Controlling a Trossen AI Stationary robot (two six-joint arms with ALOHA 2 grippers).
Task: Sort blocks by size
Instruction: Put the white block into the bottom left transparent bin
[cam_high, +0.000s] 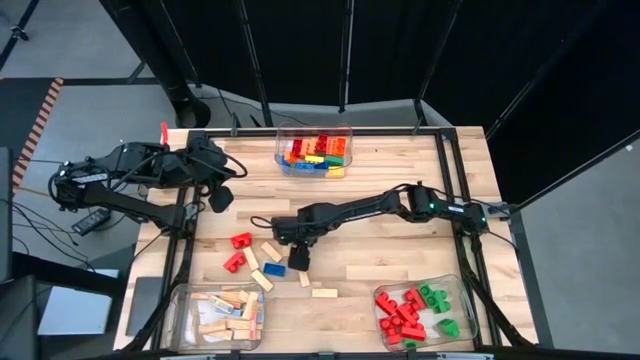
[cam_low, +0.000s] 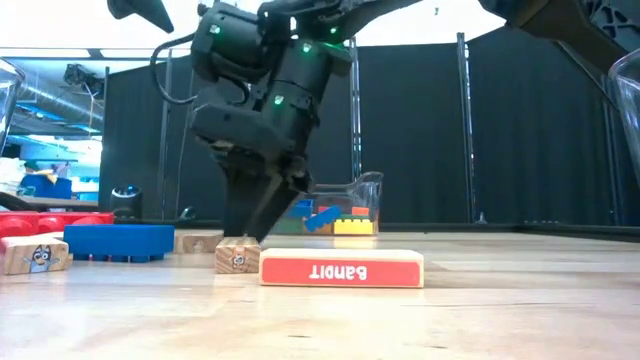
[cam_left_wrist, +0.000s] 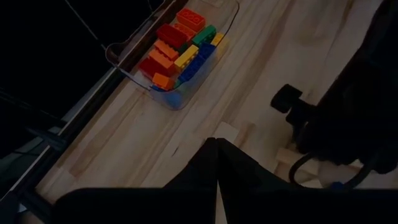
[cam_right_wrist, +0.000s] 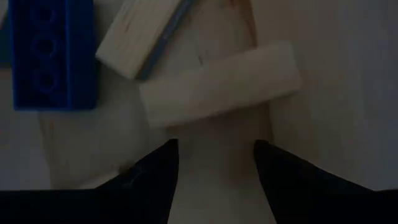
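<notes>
right claw (cam_high: 299, 257): hanging low over the loose pile in the middle of the tabletop (cam_high: 380, 250), fingers spread and nothing between them. Its wrist view shows a pale wooden bar (cam_right_wrist: 219, 84) lying crosswise just past the fingertips (cam_right_wrist: 158, 168), not touching as far as I can see.

left claw (cam_high: 222, 198): parked over the far left part of the tabletop, pinched fully closed and holding nothing.

loose blocks: a couple of red bricks (cam_high: 241, 241), a blue brick (cam_high: 274, 268) and a handful of tan wooden bars (cam_high: 272, 250) scattered just left of and nearer than the right claw. One more wooden bar (cam_high: 324, 292) sits a bit apart, nearer the front edge.

far bin (cam_high: 314, 150): clear tub at the far middle, stuffed with mixed red, orange, yellow, blue and green bricks.

near-left bin (cam_high: 222, 317): wooden bars inside, some with printed faces.

near-right bin (cam_high: 420, 312): red and green bricks only.

low view: a wooden block with red print (cam_low: 342, 268) lies flat up front, and a wooden bar seen end-on sits right below the right claw's fingers.
</notes>
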